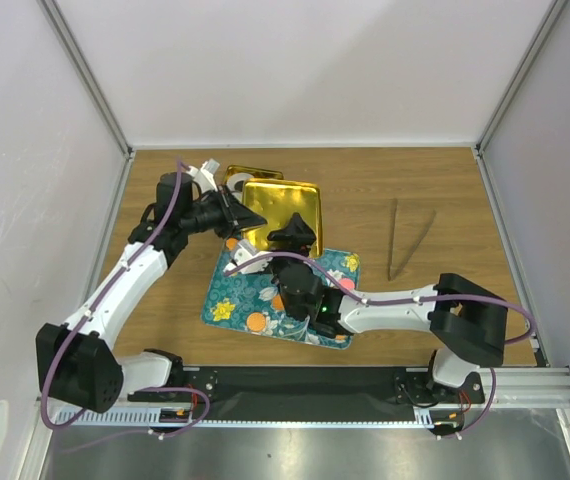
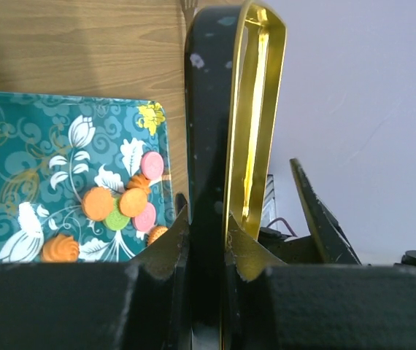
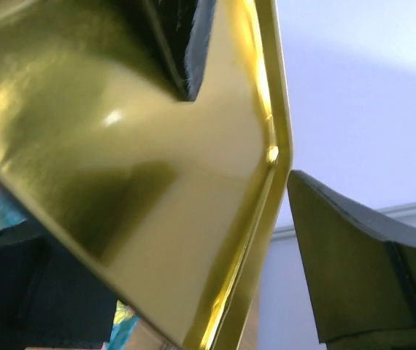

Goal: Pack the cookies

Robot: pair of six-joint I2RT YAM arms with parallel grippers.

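The cookies (image 2: 120, 205), orange, green and pink discs, lie on a teal flowered tray (image 2: 40, 146); in the top view a few orange ones (image 1: 255, 322) show on the tray (image 1: 227, 300). My left gripper (image 1: 231, 212) is shut on the left edge of a gold tin lid (image 1: 283, 208) and holds it tilted above the tray; the lid (image 2: 252, 109) stands on edge between the fingers (image 2: 166, 244). My right gripper (image 1: 295, 236) is at the lid's near edge. Its jaws stand astride the lid's rim (image 3: 266, 146), with one finger (image 3: 354, 255) apart from it.
A second gold tin (image 1: 255, 177) with a white cup lies behind the lid. Metal tongs (image 1: 405, 240) lie on the wooden table to the right. White walls enclose the table on three sides.
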